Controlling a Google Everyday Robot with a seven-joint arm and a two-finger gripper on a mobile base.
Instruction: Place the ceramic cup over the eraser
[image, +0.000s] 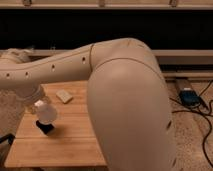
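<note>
Light wooden table (75, 137) of planks, standing on a speckled floor (192, 137). Resting on it near the left front: small black eraser (46, 128), directly under the closed gripper (45, 115). Farther back, apart: flat whitish piece (64, 96), lying askew.

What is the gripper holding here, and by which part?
The gripper holds the cup by its upper end, right above the eraser; the exact contact is hidden.
</note>
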